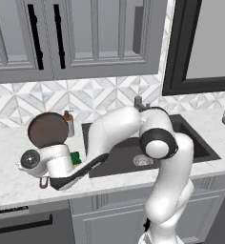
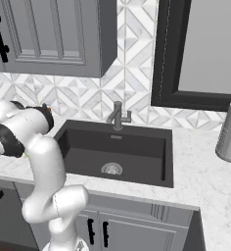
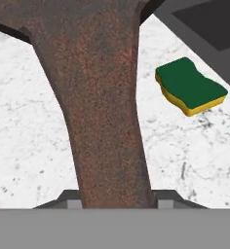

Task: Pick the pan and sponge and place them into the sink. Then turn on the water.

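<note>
**Gripper clamped on the pan handle at the sink's left edge**

We see the gripper (image 3: 115, 199) closed on the brown handle of the pan (image 1: 48, 129), which is held upright above the marble counter (image 1: 9, 143) left of the sink (image 2: 137, 147). The sponge (image 3: 190, 86) sits between handle and basin rim, just beside both. The sink's dark basin lies open below the faucet (image 2: 118, 115).
</note>
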